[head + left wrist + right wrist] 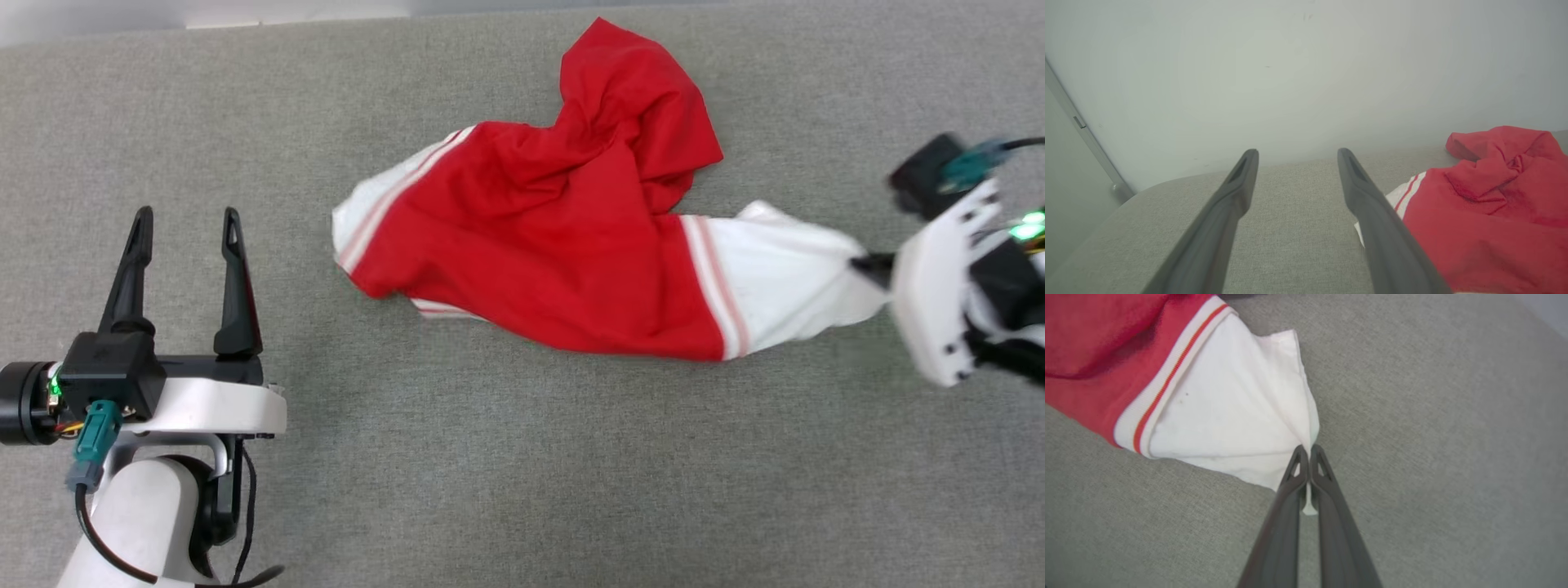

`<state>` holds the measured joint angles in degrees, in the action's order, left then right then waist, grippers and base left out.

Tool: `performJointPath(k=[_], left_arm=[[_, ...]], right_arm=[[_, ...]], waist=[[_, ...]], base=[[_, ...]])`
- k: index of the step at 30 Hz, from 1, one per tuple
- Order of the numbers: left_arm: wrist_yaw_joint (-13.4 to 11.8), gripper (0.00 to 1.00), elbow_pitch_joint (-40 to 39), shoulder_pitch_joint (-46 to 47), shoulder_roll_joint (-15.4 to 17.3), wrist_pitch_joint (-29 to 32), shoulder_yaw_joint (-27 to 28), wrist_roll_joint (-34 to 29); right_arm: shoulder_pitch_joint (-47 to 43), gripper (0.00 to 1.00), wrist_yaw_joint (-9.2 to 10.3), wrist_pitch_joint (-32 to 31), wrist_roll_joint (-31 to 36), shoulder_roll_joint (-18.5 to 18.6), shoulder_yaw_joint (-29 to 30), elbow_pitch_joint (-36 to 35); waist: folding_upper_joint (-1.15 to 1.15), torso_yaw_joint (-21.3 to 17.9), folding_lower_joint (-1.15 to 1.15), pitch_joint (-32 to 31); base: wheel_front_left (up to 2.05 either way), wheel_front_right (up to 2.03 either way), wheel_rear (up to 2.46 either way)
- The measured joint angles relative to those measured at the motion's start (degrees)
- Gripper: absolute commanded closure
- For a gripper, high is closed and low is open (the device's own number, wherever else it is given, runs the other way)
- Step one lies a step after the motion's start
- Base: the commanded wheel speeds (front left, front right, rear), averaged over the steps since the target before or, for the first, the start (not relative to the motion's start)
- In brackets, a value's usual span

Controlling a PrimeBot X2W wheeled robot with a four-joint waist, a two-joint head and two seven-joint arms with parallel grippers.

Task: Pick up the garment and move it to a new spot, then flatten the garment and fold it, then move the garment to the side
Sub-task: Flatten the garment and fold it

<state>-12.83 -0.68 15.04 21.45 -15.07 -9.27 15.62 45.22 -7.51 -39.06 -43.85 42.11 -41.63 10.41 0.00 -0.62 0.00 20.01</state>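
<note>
The garment (555, 253), a red shirt with white sleeves and striped trim, lies crumpled on the grey fabric surface (490, 474) at the middle of the head view. My right gripper (1308, 451) is shut on the edge of its white sleeve (1229, 412), with a sliver of white cloth pinched between the fingers; in the head view that gripper (869, 265) sits at the sleeve's right end. My left gripper (188, 224) stands open at the lower left, apart from the shirt, nothing between its fingers. From the left wrist the garment (1486, 212) shows to the right of the open fingers (1367, 192).
A pale wall (1290, 81) rises behind the grey surface's far edge. A grey strip or door edge (1086, 130) runs down the wall at the left. Bare grey surface spreads in front of and to both sides of the shirt.
</note>
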Motion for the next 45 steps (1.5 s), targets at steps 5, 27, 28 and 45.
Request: performJointPath(k=[5,27,28,45], left_arm=[[2.27,0.0,0.85,-0.41,-1.46,0.0,1.97,-1.65],[14.44,0.0,9.8,12.11,1.82,5.59,2.22,-4.58],[15.68,0.0,10.24,13.75,2.3,8.18,1.67,-4.0],[20.22,0.0,8.08,33.92,16.23,53.53,-28.3,20.43]], right_arm=[[-2.82,1.0,0.0,-0.48,0.0,4.07,4.46,3.01],[-6.87,0.0,0.01,28.58,13.0,-2.26,26.28,5.41],[-7.0,0.0,0.01,30.26,14.85,-3.46,27.92,4.2],[-18.8,0.0,0.0,37.09,32.37,-21.41,40.61,-16.51]], waist=[[0.0,-0.24,0.0,-0.08],[0.0,-1.59,0.0,-3.1],[0.0,-1.76,0.01,-3.15],[0.0,-5.0,0.01,-1.01]], base=[[0.0,0.0,0.0],[0.0,0.0,0.0],[0.0,0.0,0.0],[0.0,0.0,0.0]])
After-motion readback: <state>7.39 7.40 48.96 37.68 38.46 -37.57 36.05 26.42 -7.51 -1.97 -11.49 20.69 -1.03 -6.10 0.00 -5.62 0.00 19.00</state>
